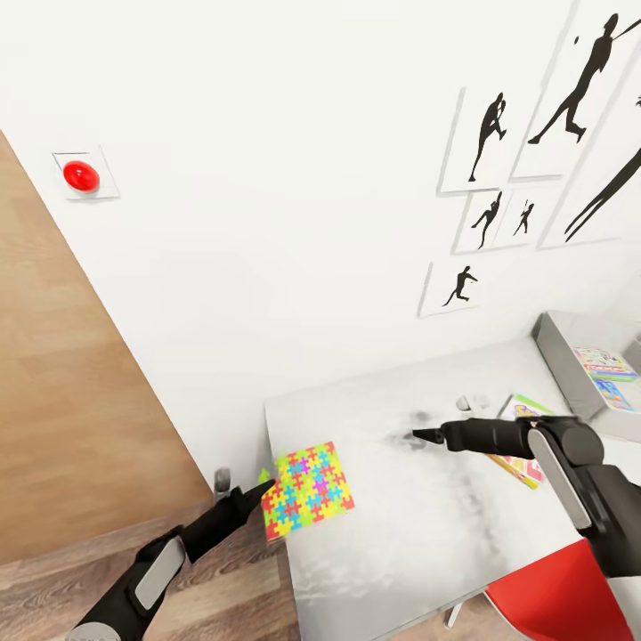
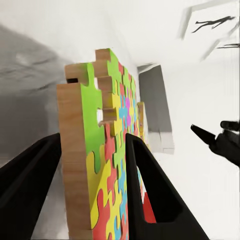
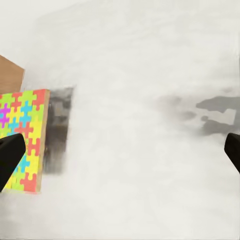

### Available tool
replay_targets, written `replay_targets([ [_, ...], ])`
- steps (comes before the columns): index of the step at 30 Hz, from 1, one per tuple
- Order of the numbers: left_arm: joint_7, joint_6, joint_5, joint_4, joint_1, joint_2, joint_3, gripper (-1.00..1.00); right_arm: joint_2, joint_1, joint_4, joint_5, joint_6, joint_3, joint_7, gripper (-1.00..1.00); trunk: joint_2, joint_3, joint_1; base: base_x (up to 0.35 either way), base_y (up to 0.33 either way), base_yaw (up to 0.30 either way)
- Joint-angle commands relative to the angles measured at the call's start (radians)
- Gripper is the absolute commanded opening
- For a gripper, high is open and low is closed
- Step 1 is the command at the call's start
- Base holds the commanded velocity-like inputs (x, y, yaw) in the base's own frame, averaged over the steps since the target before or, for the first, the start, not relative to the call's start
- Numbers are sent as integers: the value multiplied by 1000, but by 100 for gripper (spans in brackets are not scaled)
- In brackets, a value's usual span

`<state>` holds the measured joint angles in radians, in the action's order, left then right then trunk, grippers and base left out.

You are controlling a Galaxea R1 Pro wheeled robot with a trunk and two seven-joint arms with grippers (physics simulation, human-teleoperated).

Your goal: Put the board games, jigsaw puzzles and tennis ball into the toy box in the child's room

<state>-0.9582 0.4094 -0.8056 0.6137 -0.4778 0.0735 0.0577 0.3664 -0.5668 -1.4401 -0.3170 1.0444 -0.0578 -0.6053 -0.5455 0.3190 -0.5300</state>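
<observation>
Step in hand: collecting one of the two jigsaw puzzles. The thin square puzzle board of interlocking yellow, pink, blue, green and orange pieces (image 1: 309,489) sits at lower centre of the head view, on the far-left part of the pale grey-white table top (image 1: 418,525), its left edge reaching the table edge or slightly past it.

Left gripper (image 1: 264,492): the left wrist view shows its two black fingers (image 2: 150,185) one on each face of the board (image 2: 107,165), closed down to the board's thickness. Judged clamped on the puzzle. Whether the board is lifted clear of the table or is resting on it, I cannot tell.

Right gripper (image 1: 425,435): mid-frame over bare table, nothing between the fingers; the right wrist view has one dark fingertip at each side edge, so the jaws stand wide apart.

Light-grey shallow toy box with sloped walls (image 1: 561,361): right edge of the head view, on the far end of the table, cut off by the frame. Printed boxes already lie inside it; their count is unreadable.

Next move, as I judge it: lift the board, carry it right across the table and release it over the box. The reach for the left arm looks long; a hand-over to the right gripper or a base shift may be needed.

Hard to make out: a green-edged flat printed box (image 1: 521,409) is mostly hidden behind the right arm. Two small pale objects near it are too small to identify.
</observation>
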Motion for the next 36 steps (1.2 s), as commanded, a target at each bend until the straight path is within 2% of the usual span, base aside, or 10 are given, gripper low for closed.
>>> replay_targets([
  [1,0,15,-9,29,1,1,5,-100,1,11,-21,7,3,6,-16,100,-1,2,0,0,0,0],
  [6,10,55,-11,123,4,0,5,-100,3,51,-86,8,3,49,-48,100,-1,2,0,0,0,0],
  [9,34,91,-14,192,4,-3,5,-100,4,81,-117,7,3,94,-78,100,-1,2,0,0,0,0],
  [12,104,146,-17,313,3,-21,4,-100,6,113,-143,8,3,163,-152,100,-1,2,0,0,0,0],
  [14,134,165,-17,360,4,-30,4,-100,8,120,-149,8,3,184,-184,100,-1,2,0,0,0,0],
  [18,266,249,-20,550,7,-67,4,-100,38,136,-162,10,3,247,-317,100,-1,2,0,0,0,0],
  [19,266,249,-20,550,7,-67,4,-100,38,136,-162,10,3,247,-317,100,-1,2,0,0,0,0],
  [23,365,339,-35,708,8,-106,5,-100,73,143,-167,12,3,276,-400,100,-1,2,0,0,0,0],
  [26,393,370,-45,760,9,-117,5,-100,83,144,-168,12,3,284,-423,100,-1,2,0,0,0,0],
  [36,431,414,-60,833,13,-132,5,-100,97,146,-170,13,3,313,-456,100,-1,2,0,0,0,0],
])
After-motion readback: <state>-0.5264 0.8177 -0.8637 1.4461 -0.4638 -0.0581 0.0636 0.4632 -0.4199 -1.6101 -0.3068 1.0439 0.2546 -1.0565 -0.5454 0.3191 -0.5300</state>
